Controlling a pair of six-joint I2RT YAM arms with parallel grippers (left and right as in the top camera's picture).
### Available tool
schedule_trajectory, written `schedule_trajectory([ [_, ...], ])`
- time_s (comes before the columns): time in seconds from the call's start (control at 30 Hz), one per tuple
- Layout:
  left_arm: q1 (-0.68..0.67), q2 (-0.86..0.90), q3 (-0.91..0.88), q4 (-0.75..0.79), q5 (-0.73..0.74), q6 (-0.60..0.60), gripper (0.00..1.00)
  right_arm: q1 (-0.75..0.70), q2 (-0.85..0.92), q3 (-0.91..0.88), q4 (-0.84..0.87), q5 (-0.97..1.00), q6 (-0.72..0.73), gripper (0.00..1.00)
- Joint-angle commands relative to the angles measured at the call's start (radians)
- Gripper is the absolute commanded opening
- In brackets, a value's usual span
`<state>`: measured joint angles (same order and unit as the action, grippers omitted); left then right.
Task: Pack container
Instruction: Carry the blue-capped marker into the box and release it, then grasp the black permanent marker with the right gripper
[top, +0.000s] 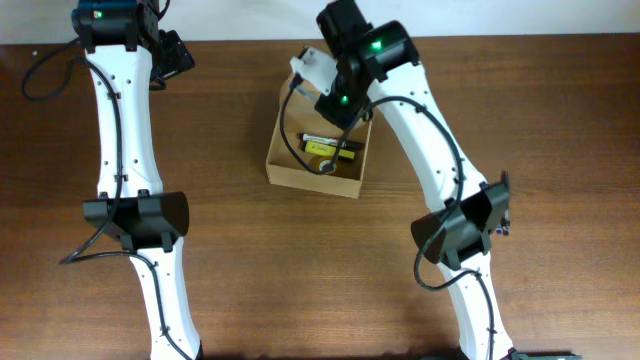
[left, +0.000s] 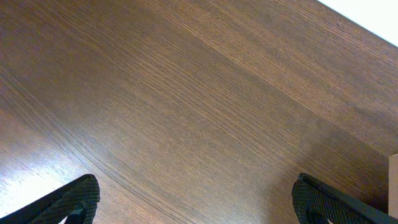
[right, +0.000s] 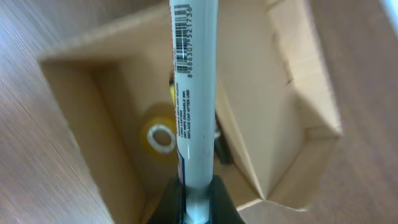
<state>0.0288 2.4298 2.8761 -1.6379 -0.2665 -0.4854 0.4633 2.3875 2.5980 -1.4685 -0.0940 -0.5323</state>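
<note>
Both arms reach away from the near edge of the desk (top: 300, 280), one on each side. Past the middle, toward the far edge and about halfway between the left and right edges, sits the box (top: 310, 186) with its top open. In the overhead view something yellow and black lies on its floor. The right wrist view shows a yellow roll (right: 160, 138) down by the middle of one wall. The right claw (right: 196, 193) hangs over that open top, its fingers (right: 169, 204) pinched tight on the end of a white marker (right: 194, 93) with a barcode. The marker stretches out across the opening. At the far left corner, the left claw (left: 199, 202) hovers over bare wood, spread fully wide and holding nothing.
</note>
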Motion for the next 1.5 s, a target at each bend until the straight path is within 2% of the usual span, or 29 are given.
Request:
schedule_trajectory([
  [0.0,0.006,0.009,0.006,-0.002,-0.011,0.009,1.0,-0.006,-0.007,-0.111,0.038,0.016,-0.037,0.05],
  [0.3,0.006,0.009,0.006,-0.002,-0.011,0.009,1.0,-0.002,-0.007,-0.405,0.174,-0.001,-0.04,0.05],
  [0.33,0.006,0.009,0.006,-0.002,-0.011,0.009,1.0,-0.002,-0.007,-0.421,0.18,-0.005,-0.04,0.1],
  [0.37,0.006,0.009,0.006,-0.002,-0.011,0.009,1.0,-0.002,-0.007,-0.436,0.184,-0.008,-0.039,0.24],
  [0.4,0.006,0.009,0.006,-0.002,-0.011,0.009,1.0,0.002,-0.007,-0.44,0.182,-0.007,-0.036,0.48],
  [0.47,0.006,0.009,0.006,-0.002,-0.011,0.009,1.0,0.004,-0.009,-0.437,0.183,-0.026,-0.036,0.55],
  [0.63,0.006,0.009,0.006,-0.002,-0.011,0.009,1.0,0.017,-0.026,-0.365,0.159,-0.086,-0.026,0.61],
  [0.8,0.006,0.009,0.006,-0.002,-0.011,0.009,1.0,0.022,-0.071,-0.229,0.099,-0.077,0.05,0.6],
  [0.93,0.006,0.009,0.006,-0.002,-0.011,0.009,1.0,0.02,-0.165,-0.155,0.05,-0.06,0.063,0.61],
  [1.1,0.006,0.009,0.006,-0.002,-0.011,0.009,1.0,0.006,-0.319,-0.17,0.033,0.018,0.068,0.62],
  [1.2,0.006,0.009,0.006,-0.002,-0.011,0.009,1.0,-0.043,-0.449,-0.262,0.071,0.052,0.071,0.65],
  [1.3,0.006,0.009,0.006,-0.002,-0.011,0.009,1.0,-0.124,-0.593,-0.446,0.151,0.055,0.071,0.69],
  [1.47,0.006,0.009,0.006,-0.002,-0.011,0.009,1.0,-0.283,-0.785,-0.787,0.294,0.107,0.126,0.81],
])
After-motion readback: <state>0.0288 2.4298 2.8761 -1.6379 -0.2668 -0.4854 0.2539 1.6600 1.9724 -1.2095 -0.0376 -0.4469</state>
